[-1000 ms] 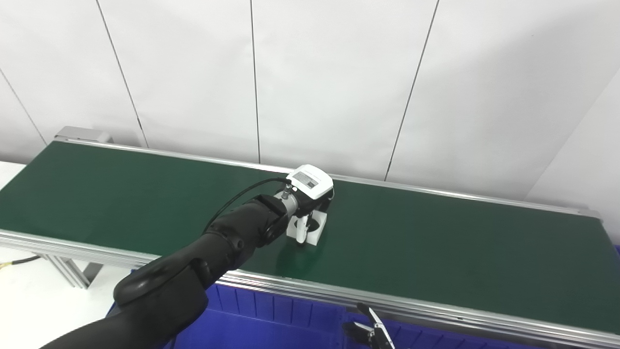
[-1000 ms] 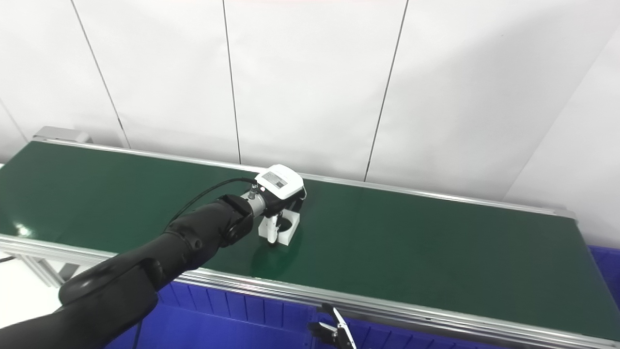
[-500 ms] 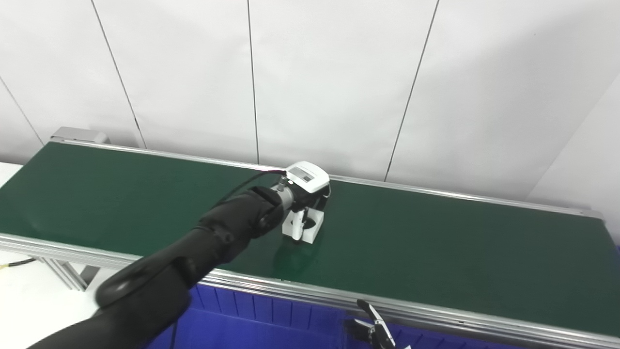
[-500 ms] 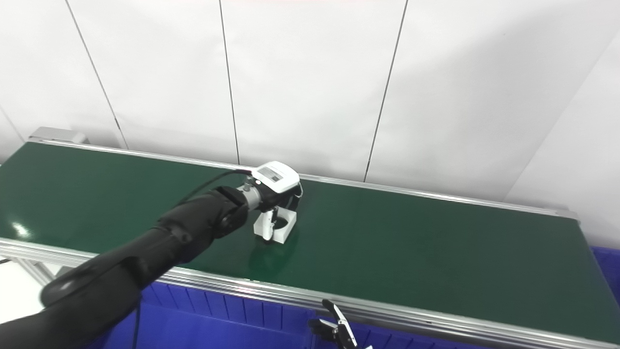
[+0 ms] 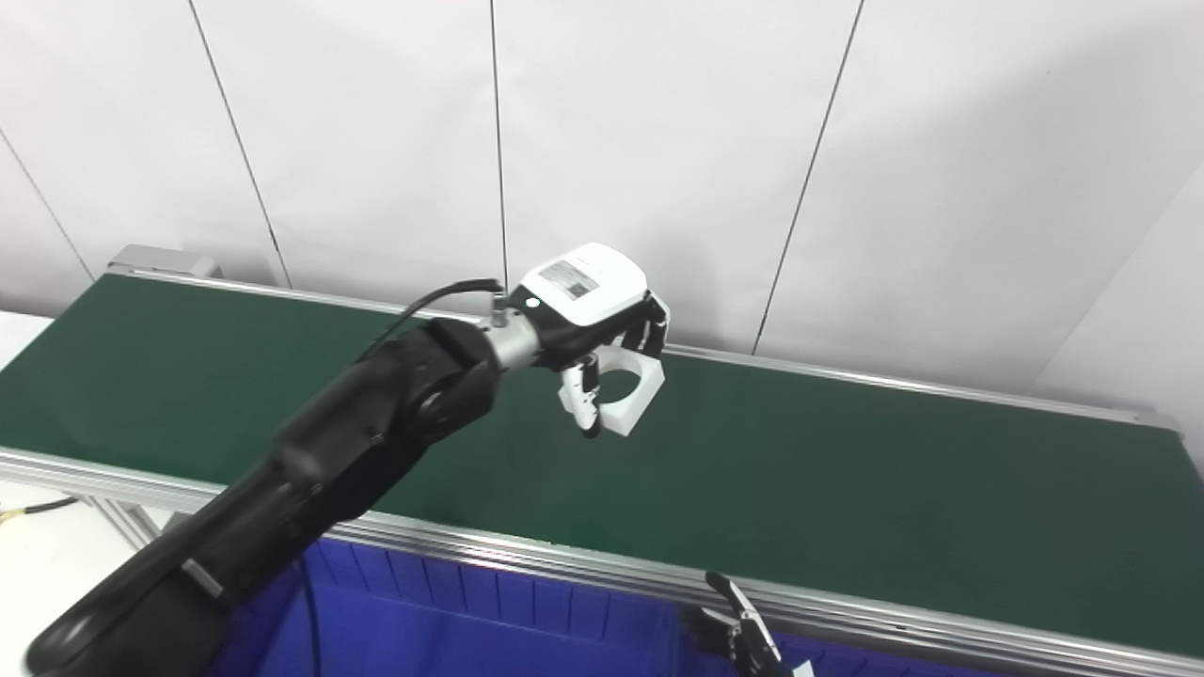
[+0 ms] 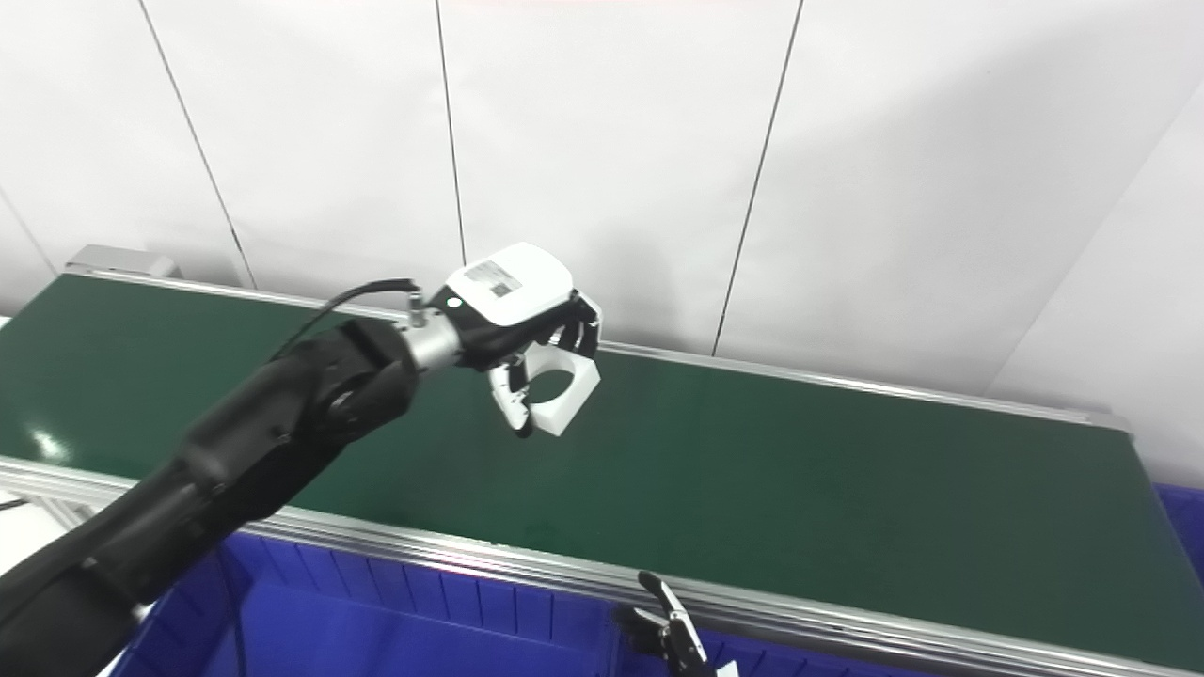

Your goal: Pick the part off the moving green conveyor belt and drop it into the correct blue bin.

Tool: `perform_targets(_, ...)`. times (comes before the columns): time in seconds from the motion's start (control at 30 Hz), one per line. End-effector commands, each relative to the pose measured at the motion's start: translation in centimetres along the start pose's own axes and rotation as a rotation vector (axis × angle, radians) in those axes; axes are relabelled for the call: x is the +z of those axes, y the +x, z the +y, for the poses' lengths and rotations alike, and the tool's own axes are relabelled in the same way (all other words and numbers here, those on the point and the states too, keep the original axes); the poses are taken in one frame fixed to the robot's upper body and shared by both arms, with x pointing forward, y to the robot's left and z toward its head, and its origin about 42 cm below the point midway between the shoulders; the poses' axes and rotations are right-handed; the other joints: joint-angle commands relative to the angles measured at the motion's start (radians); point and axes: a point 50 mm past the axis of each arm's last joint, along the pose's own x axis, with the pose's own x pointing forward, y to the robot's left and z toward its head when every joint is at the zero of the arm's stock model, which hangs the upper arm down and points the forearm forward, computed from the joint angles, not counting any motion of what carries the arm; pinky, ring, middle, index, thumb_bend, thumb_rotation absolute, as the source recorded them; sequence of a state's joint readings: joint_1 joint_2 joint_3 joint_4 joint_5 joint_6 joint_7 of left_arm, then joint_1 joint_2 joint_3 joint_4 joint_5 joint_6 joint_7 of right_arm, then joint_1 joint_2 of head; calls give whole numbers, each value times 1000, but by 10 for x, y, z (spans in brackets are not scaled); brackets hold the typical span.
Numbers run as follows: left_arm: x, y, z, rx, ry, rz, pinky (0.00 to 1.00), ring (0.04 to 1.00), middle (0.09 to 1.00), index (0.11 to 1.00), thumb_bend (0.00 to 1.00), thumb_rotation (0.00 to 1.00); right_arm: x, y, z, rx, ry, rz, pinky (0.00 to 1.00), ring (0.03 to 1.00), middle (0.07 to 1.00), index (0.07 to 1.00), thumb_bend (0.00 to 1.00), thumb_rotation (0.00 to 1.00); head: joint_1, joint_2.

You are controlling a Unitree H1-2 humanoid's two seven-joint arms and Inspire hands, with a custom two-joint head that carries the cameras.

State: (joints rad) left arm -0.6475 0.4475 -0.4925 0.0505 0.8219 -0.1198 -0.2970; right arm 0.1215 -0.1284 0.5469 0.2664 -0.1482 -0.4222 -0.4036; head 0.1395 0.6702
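My left hand (image 5: 597, 315) is shut on a white block part with a round hole (image 5: 625, 395), holding it in the air above the middle of the green conveyor belt (image 5: 847, 480). Thumb and fingers wrap its sides, and the hole faces up. The same part (image 6: 557, 393) hangs under the left hand (image 6: 515, 306) in the right eye view. Only the fingertips of my right hand (image 5: 743, 639) poke up at the bottom edge, below the belt's near rail, too little to tell their state. A blue bin (image 5: 489, 625) lies under the near rail.
White wall panels stand close behind the belt. The belt's aluminium near rail (image 5: 583, 564) runs between the belt and the blue bin (image 6: 376, 611). A second blue bin edge (image 6: 1185, 517) shows at the far right.
The left hand has lifted the white part off the belt and raised it upward; earlier it rested on the belt under the closed hand. The right fingertips stay low.
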Motion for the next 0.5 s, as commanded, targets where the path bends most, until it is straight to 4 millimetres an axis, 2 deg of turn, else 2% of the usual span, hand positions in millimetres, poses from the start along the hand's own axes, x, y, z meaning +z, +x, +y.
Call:
perform_targets(0.0,-4,-16,21,61,26,-14,380,464,479,497,525,0,15,8,-3,-1,33,-88,708,737,724,891,852,945,4,1)
perform_targets(0.1,3,-39,23,67,-3,6,355,426,449,512,524,0,16,8,-9,-7,36,-93,725,745,721,891,846,944,57,20)
perform_targets(0.13,6,-46,23,69,-13,13,369,445,465,503,524,0,16,8,-11,-8,36,-92,727,749,722,891,848,950,57,20)
perform_targets(0.2,9,-65,20,72,-33,23,385,466,484,492,525,0,17,7,-17,-10,37,-95,738,754,723,896,843,960,111,34)
perform_targets(0.27,13,-78,19,67,-41,33,382,455,476,497,525,0,19,7,-23,-9,36,-101,746,758,726,899,832,966,139,46)
perform_targets(0.33,15,-89,19,66,-44,40,387,462,484,492,525,0,20,8,-28,-12,33,-108,739,760,728,901,824,969,173,72)
perform_targets(0.37,16,-92,20,66,-45,41,386,460,482,493,525,0,21,8,-30,-13,32,-111,732,760,730,902,816,970,173,72)
perform_targets(0.47,20,-109,20,68,-56,68,376,446,464,502,525,0,26,9,-38,-13,37,-126,727,758,734,904,796,967,216,117)
